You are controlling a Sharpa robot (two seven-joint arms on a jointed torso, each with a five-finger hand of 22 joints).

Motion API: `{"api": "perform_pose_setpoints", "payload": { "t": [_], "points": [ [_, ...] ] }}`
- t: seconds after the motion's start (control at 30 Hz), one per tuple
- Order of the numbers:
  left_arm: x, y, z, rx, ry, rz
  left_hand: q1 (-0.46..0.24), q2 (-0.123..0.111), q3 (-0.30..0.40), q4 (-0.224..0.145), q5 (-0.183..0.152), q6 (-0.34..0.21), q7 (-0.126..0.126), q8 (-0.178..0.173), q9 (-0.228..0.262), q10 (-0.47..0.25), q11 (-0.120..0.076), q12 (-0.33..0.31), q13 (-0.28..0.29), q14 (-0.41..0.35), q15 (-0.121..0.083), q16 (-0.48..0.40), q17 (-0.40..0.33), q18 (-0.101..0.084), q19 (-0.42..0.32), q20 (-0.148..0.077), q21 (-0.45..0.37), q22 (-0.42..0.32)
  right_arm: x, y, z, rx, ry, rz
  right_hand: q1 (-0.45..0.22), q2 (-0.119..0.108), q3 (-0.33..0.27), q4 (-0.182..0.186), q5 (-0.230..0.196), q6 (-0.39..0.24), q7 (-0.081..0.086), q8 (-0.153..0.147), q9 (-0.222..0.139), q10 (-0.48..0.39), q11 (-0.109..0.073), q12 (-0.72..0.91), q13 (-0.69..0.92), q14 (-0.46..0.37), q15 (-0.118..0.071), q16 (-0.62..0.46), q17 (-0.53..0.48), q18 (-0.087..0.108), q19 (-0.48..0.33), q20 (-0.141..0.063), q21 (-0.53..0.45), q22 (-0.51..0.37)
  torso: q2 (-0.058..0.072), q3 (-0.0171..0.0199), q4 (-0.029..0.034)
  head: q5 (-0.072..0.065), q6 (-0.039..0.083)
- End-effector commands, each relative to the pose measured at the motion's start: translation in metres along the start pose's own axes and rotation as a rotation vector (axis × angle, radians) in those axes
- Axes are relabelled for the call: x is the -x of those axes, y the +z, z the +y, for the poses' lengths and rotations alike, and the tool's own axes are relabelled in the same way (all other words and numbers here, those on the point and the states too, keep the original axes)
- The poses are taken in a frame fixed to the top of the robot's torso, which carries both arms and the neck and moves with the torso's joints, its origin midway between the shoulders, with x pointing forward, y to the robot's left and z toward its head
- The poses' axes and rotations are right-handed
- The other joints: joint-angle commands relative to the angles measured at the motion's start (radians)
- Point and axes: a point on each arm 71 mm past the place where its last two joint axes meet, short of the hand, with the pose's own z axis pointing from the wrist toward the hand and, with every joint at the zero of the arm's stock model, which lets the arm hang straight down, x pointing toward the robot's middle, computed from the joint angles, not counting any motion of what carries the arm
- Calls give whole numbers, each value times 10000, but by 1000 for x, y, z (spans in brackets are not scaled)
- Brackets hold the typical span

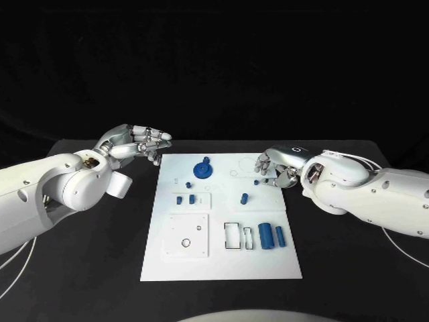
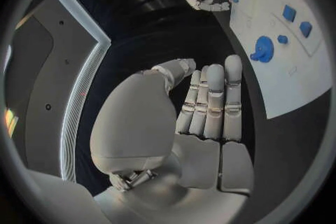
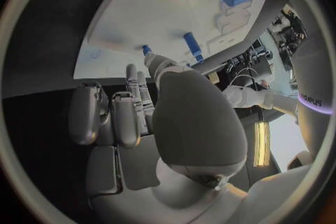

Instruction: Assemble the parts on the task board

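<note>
Task board (image 1: 224, 268) was a flat matte white rectangular plate lying in the middle of the black table (image 1: 350, 282), with shallow outlined recesses and a raised square plate with a small hole at its near-left. Parts on it: a round blue gear-like disc with a knob (image 1: 204, 169) at the far end, small blue blocks (image 1: 186, 199) left of centre, a short blue peg (image 1: 244, 198) near centre, and a fat smooth blue cylinder (image 1: 266, 235) with a thinner blue pin (image 1: 280, 235) just beside it at the near-right. Left hand (image 1: 137, 143), silver metal with segmented fingers, hovered off the board's far-left corner, fingers curled in toward the thumb, nothing in them. Right hand (image 1: 277, 168) sat over the board's right edge, fingers bent down at the surface; whether it pinched anything, cannot tell. Arm shells were smooth glossy white.
</note>
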Motion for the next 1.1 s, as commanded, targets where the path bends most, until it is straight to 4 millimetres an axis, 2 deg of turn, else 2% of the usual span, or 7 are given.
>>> {"api": "perform_pose_setpoints", "payload": {
  "t": [0.03,0.4,0.67,0.87,1.0,1.1],
  "points": [
    [-2,-1,-5,-528,-1071,68,25,84,-77,-4,-23,88,8,53,12,69,-10,68,12,-40,-58,-69,-16,77,-28,-24,-29,-15,-4,1,3,-96,-1237,156,-12,-86,46,-5,11,72,-25,-55,-13,73,7,-66,-8,376,26,40,4,-169,56,-18,10,1022,-17,-21,17,9,-34],
    [-1,-3,-5,-532,-1132,-7,52,85,-91,-38,-9,3,43,17,-10,17,8,91,17,-66,-59,-101,-54,73,-26,-40,-51,-31,-13,3,16,202,-1255,412,-13,-51,518,-224,164,367,-23,-54,1,417,-9,-179,-305,425,21,127,119,-232,198,-54,302,1207,-1,-7,-7,19,-71],
    [-1,-3,-5,-477,-1134,0,65,99,-87,-47,-6,-1,56,18,-12,9,13,102,20,-72,-59,-109,-65,72,-24,-43,-55,-35,-21,4,20,280,-1172,616,-57,29,967,-459,-21,595,-51,-46,24,726,-54,-269,-509,440,-20,169,163,-258,258,-88,428,1301,-2,11,6,37,-102],
    [-2,-3,-5,-439,-1139,47,82,119,-81,-57,-4,3,61,23,-13,4,17,114,24,-76,-58,-116,-75,71,-23,-44,-59,-38,-25,7,20,266,-1163,718,-153,109,1331,-704,-103,775,-67,-35,55,973,-91,-348,-630,441,-59,177,151,-274,293,-113,505,1365,-4,3,-8,33,-110],
    [-2,-3,-5,-403,-1130,57,82,119,-81,-57,-4,3,61,23,-13,4,17,114,24,-76,-58,-116,-75,71,-23,-44,-59,-38,-29,8,19,197,-1187,795,-162,207,1542,-857,-234,846,-74,-31,71,1061,-113,-390,-679,443,-81,187,158,-281,308,-122,538,1393,-5,17,-7,32,-113],
    [-2,-3,-4,-376,-1126,59,85,121,-82,-60,-4,2,62,24,-13,0,18,117,24,-78,-57,-119,-78,71,-23,-45,-60,-39,-32,10,18,110,-1260,859,-220,236,1644,-945,-286,876,-75,-36,80,1124,-119,-408,-701,444,-94,195,166,-294,334,-119,596,1430,-9,8,-8,8,-117]
  ]
}}
